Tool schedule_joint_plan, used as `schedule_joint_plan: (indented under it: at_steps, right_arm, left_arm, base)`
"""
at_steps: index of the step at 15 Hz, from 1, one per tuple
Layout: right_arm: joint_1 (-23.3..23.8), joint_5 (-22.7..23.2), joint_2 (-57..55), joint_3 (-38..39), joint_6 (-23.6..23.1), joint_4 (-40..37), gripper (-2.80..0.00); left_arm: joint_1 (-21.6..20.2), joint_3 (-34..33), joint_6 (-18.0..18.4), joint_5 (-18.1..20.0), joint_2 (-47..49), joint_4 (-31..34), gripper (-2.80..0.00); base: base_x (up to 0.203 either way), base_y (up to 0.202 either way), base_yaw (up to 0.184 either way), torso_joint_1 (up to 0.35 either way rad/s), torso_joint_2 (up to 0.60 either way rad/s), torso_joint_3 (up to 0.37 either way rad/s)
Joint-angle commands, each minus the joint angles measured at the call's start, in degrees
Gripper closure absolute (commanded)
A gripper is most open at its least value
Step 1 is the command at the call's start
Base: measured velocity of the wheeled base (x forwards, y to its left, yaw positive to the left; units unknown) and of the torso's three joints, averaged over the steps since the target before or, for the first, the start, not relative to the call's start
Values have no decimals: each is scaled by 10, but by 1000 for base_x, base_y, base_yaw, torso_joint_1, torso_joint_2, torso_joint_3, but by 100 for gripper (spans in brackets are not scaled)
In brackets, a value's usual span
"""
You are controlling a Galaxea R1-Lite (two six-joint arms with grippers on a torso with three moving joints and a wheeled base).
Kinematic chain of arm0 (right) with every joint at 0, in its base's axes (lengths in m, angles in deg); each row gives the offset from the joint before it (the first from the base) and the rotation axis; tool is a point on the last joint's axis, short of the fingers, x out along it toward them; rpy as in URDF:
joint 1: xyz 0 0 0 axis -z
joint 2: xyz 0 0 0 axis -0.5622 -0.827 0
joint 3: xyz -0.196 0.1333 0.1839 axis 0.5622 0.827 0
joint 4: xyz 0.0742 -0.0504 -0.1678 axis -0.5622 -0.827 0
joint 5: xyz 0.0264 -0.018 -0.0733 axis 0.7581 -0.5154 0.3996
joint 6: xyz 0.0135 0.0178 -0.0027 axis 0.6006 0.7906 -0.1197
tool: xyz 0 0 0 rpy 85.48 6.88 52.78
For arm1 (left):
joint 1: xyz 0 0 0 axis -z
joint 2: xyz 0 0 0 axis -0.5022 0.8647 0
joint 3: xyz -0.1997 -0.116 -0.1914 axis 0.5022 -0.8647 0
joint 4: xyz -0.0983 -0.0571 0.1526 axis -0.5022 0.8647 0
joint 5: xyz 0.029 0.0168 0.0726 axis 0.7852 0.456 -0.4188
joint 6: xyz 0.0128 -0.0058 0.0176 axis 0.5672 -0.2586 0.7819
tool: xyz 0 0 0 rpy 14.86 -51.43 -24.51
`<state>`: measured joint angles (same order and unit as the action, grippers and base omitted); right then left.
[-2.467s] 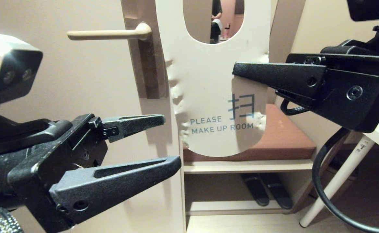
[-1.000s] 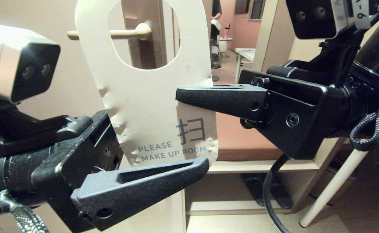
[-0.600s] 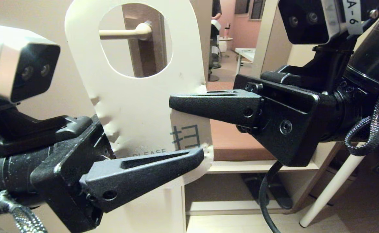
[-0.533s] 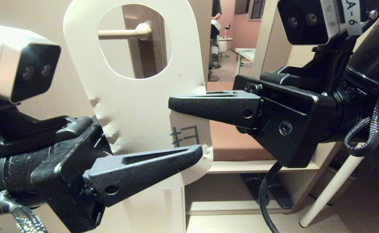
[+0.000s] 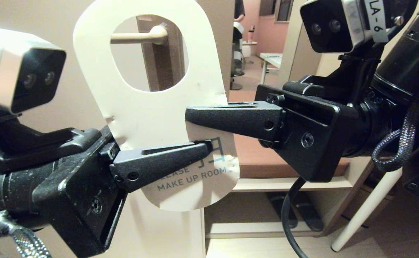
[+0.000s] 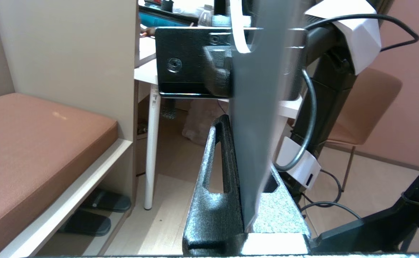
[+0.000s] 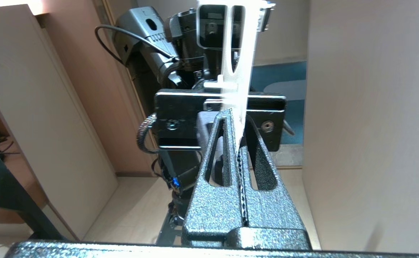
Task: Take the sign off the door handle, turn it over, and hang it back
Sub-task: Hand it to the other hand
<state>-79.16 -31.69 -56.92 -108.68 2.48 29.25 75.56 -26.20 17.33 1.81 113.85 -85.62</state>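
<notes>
Before the door, off its lever and held in the air between both arms: one door sign (image 5: 152, 107), card, oblong with rounded ends and an oval hole, white face "MAKE UP ROOM" toward the head camera.

Item, left gripper (image 5: 204, 147): reaches in from the left; its fingers are closed on the lower part of the sign, across the printed line, part of which they cover. The left wrist view shows the card edge-on, pinched between the two fingers.

Item, right gripper (image 5: 189, 120): reaches in from the right; clamped on the sign's right edge just above the left gripper's fingertip. The right wrist view shows the thin card running between its closed fingers.

Item, door handle (image 5: 139, 37): cream lever on a brown plate (image 5: 159, 64), seen through the sign's hole; bare, nothing hangs on it. The sign stands nearer the camera than the handle and does not touch it.

Progress, as judged:
- Removal from the handle: done.
- Turning over: appears under way, a two-gripper hold that suits a handover or regrip. Which face hung outward at the start cannot be told, so whether the flip is complete is uncertain.
- Rehanging: not yet done; the hole must yet be passed over the lever's free end.

Background: cushioned bench (image 5: 288, 161) with shelves, slippers below, white table leg.
</notes>
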Motion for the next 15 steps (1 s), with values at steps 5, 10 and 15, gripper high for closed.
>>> schedule_joint_plan:
  at_steps: [5,10,15]
  right_arm:
    - [-1,3,-15,-2,3,38,0]
    - [0,1,-15,-2,2,39,-280]
    - [17,-28,-16,0,2,39,-280]
  left_arm:
    - [24,-10,-14,2,-3,-2,0]
    - [24,-15,-14,1,-4,-3,0]
    - [23,-19,-14,0,-6,-3,0]
  base:
    - [0,0,0,0,0,0]
    - [0,0,0,0,0,0]
    - [0,0,0,0,0,0]
